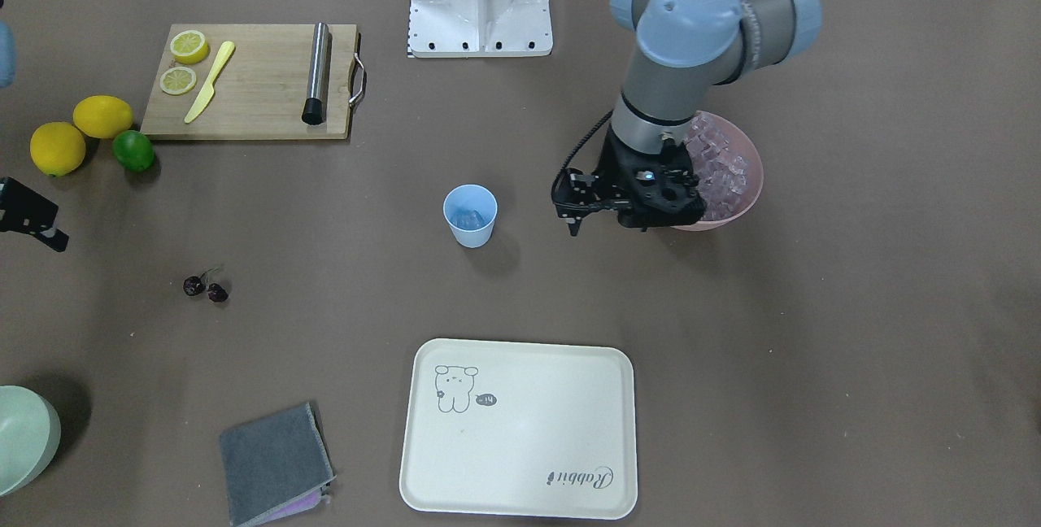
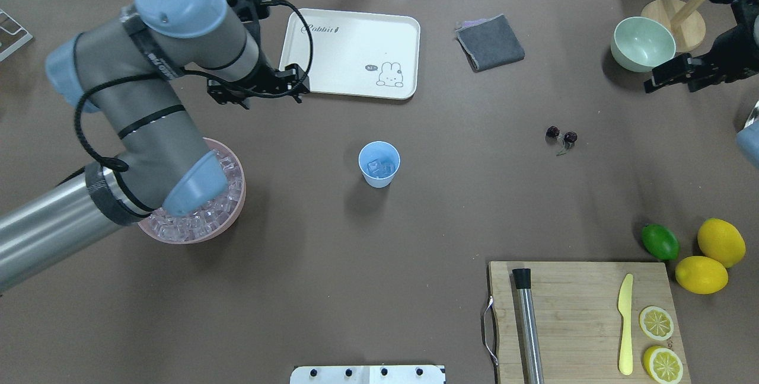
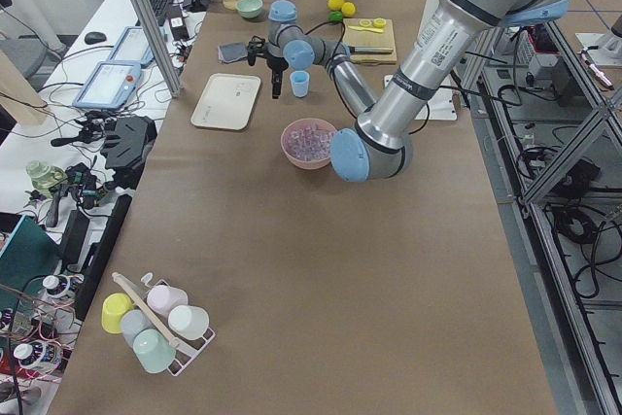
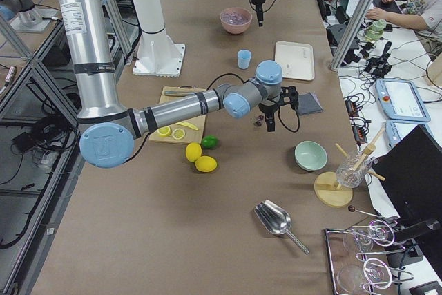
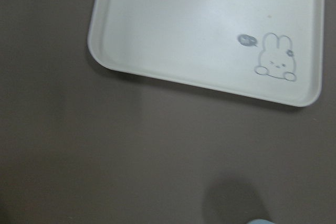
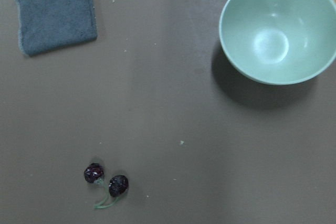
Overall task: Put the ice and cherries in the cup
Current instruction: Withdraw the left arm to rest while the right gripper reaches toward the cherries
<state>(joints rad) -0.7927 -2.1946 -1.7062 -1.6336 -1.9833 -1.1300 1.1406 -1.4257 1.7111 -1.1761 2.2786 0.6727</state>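
Worktop (image 1: 732, 348): matt brown, paper-like. Cup (image 1: 471, 233): smooth pale-blue plastic. Ice (image 1: 720, 165): clear, glossy. Cherries (image 6: 118, 185): dark, shiny skins. Board (image 1: 260, 96): pale wood grain. Rod (image 1: 317, 63) on it: brushed metal, black tip. Tray (image 1: 529, 429): smooth cream, faint sheen. Cloth (image 1: 272, 458): grey, coarse nap.

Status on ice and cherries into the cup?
Done: some ice sits in the cup. In hand: the left gripper hangs between the pink bowl and the cup; its jaws are wide open and empty. Left: the cherries lie on the table, apart from the right gripper.
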